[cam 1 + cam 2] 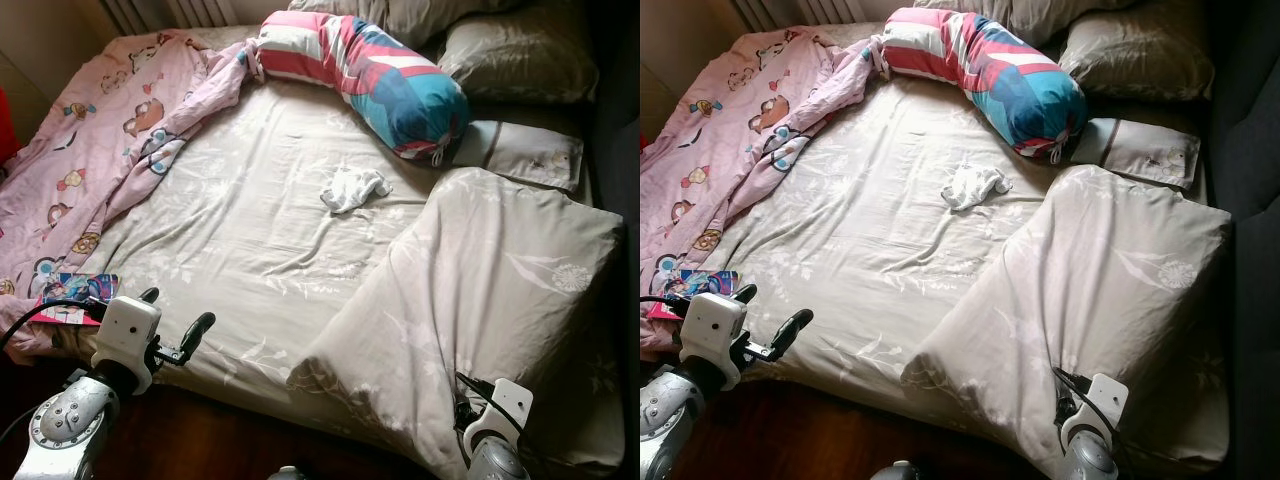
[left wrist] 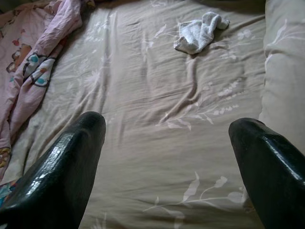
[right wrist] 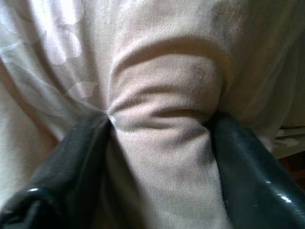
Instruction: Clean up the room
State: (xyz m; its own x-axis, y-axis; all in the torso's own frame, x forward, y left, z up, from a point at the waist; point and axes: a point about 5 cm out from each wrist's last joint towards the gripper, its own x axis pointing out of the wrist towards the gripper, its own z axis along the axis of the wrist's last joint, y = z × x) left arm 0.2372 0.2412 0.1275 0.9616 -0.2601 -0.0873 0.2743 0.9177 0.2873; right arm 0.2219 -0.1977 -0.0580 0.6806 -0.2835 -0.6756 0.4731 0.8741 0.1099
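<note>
Beige bed sheet (image 1: 260, 230): it is covering the bed and is lying a bit wrinkled, with pale leaf prints on it.
Beige duvet (image 1: 500, 290): it is sitting folded in a thick heap on the right side of the bed, reaching down to the near edge.
Right claw (image 3: 159, 129): it is squeezing a bunched fold of the beige duvet between its 2 black fingers (image 3: 66, 167), at the near edge of the heap. The cloth is puffing up between them.
Left claw (image 1: 175, 325): it is hovering over the near left edge of the bed. Its 2 fingers (image 2: 62, 176) are spread wide apart and are holding nothing.
White cloth (image 1: 353, 189): it is lying crumpled in the middle of the bed sheet, well apart from both claws.
Pink blanket (image 1: 90, 170): it is lying rumpled along the left side of the bed, with cartoon animals on it.
Striped bolster (image 1: 370, 70): it is lying across the top of the bed, in pink, white and blue.
Big pillow (image 1: 520, 60): it is sitting at the top right corner, just behind the striped bolster.
Small pillow (image 1: 525, 155): it is lying flat between the big pillow and the beige duvet.
Colourful book (image 1: 75, 292): it is resting at the near left corner, just beside the left claw.
</note>
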